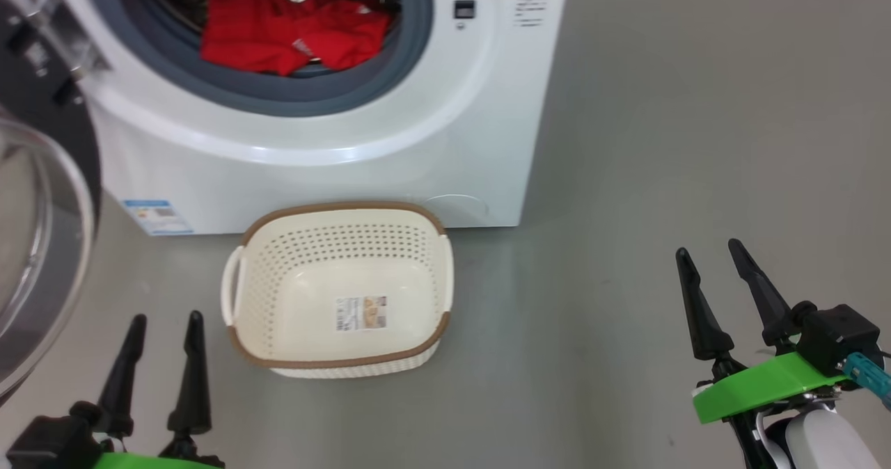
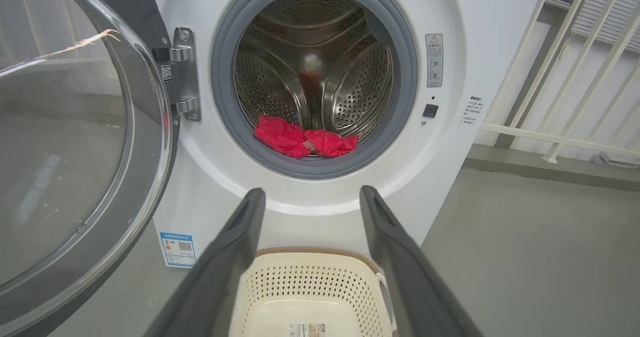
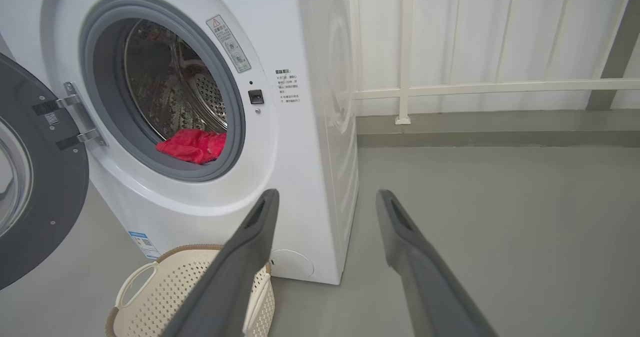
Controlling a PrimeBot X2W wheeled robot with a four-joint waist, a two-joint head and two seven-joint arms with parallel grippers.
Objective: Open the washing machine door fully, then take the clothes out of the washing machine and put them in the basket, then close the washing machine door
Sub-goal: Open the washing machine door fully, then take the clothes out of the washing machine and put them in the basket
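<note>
L tool (image 1: 167, 319) & R tool (image 1: 708, 248): both spread wide, empty, touching nothing. Just right of L tool: basket (image 1: 445, 274); ahead, red clothes (image 1: 292, 34) in washer (image 1: 348, 156).

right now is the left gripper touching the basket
Apart. The head view shows a strip of bare grey floor between the left gripper and the side handle of the basket; its jaws stand open, holding nothing.

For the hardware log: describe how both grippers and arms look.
The left gripper and right gripper each have two long tapering black fingers on a bright green bracket. Behind the right: white forearm shell, teal connector.
</note>
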